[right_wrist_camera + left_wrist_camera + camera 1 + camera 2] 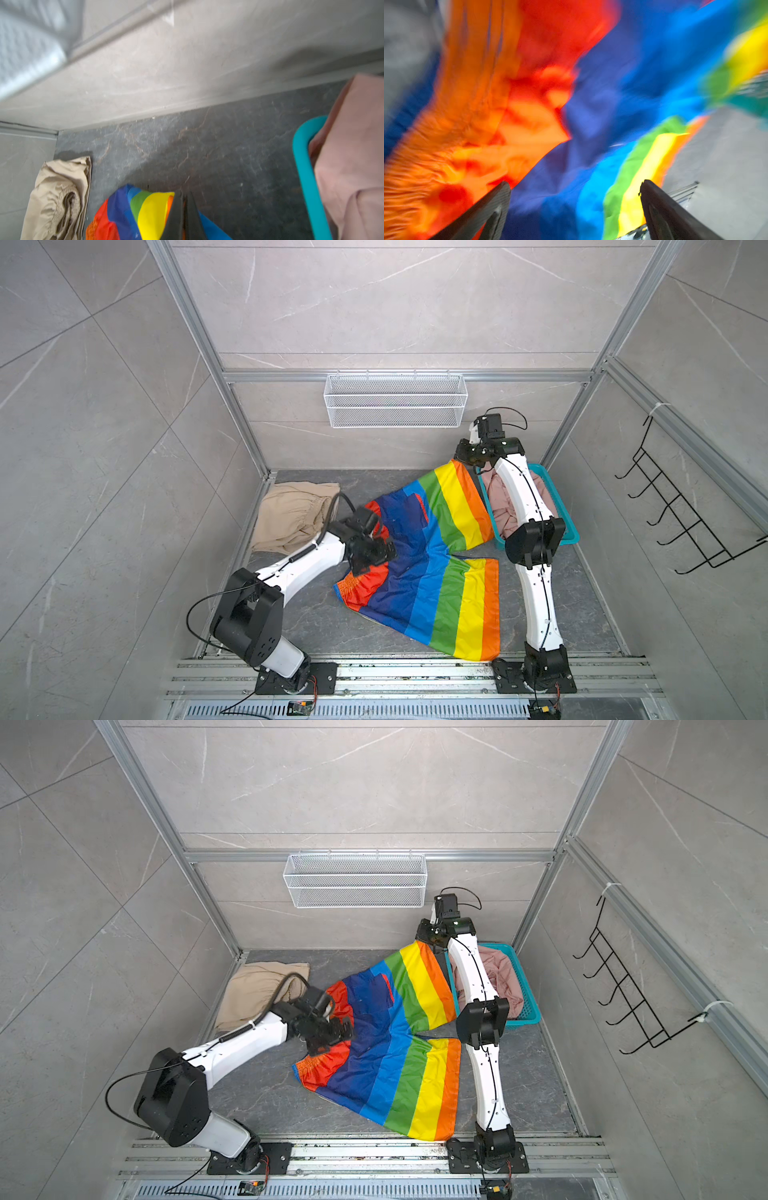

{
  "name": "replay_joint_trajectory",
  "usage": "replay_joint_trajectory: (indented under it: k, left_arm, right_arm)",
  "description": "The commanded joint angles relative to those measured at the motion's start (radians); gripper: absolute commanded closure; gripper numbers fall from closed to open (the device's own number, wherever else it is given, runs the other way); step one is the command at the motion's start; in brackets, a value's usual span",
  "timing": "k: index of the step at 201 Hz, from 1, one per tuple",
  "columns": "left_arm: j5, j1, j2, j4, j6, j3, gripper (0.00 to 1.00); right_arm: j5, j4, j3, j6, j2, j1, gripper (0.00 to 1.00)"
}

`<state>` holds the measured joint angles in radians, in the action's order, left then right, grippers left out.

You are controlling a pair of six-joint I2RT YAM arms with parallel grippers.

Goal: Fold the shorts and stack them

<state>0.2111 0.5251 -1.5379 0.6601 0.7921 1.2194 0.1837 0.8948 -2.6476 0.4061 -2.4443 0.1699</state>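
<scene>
Noted from the near edge of the dark slate surface [291, 614]: the rainbow shorts [419, 572] lie spread across its middle. One leg lies flat, with its hem almost at the near edge. The gathered orange-red waistband faces the left edge.

Over that waistband stands the left gripper [374, 561], jaws spread wide and holding nothing. The left wrist view is blurred, so contact with the cloth cannot be confirmed.

The second leg of the rainbow shorts runs toward the far right corner. Its orange hem corner is raised off the surface and pinched in the right gripper [184, 205], whose jaws are clamped tight on the fabric.

Along the right edge, just beside that leg, sits a teal basket [567, 526]. Contents: the pink shorts [498, 497], bunched up and unfolded, filling it to the rim.

In the far left corner lie the beige shorts [291, 514], folded.

Beyond the far edge, a white wire basket [395, 402] hangs on the back wall.
</scene>
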Motion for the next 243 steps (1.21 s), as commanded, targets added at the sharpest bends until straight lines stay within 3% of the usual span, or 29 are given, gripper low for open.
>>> replay_joint_trajectory:
  k: [1,12,27,75,172,217,243]
  left_arm:
    - [-0.034,-0.190,-0.039,0.150,-0.145,0.146,0.01]
    - [0.005,-0.274,-0.081,0.109,-0.147,0.167,0.01]
    - [0.026,-0.312,-0.153,0.047,-0.180,0.209,0.01]
    - [0.108,-0.313,-0.405,-0.036,-0.215,0.343,0.08]
    - [0.079,-0.330,-0.599,-0.142,-0.240,0.450,0.18]
    - [0.089,-0.339,-0.654,-0.165,-0.241,0.468,0.29]
    - [0.113,-0.344,-0.675,-0.194,-0.241,0.471,0.46]
  right_arm:
    - [0.032,-0.036,0.112,-0.014,0.086,0.008,1.00]
    - [0.040,-0.049,0.144,-0.013,0.103,0.008,1.00]
    - [0.047,-0.052,0.166,-0.016,0.117,0.010,1.00]
    - [0.075,-0.089,0.267,-0.033,0.173,0.011,1.00]
    - [0.116,-0.162,0.410,-0.019,0.241,0.011,1.00]
    - [0.130,-0.173,0.417,-0.006,0.243,0.011,1.00]
    - [0.138,-0.170,0.417,-0.001,0.238,0.011,1.00]
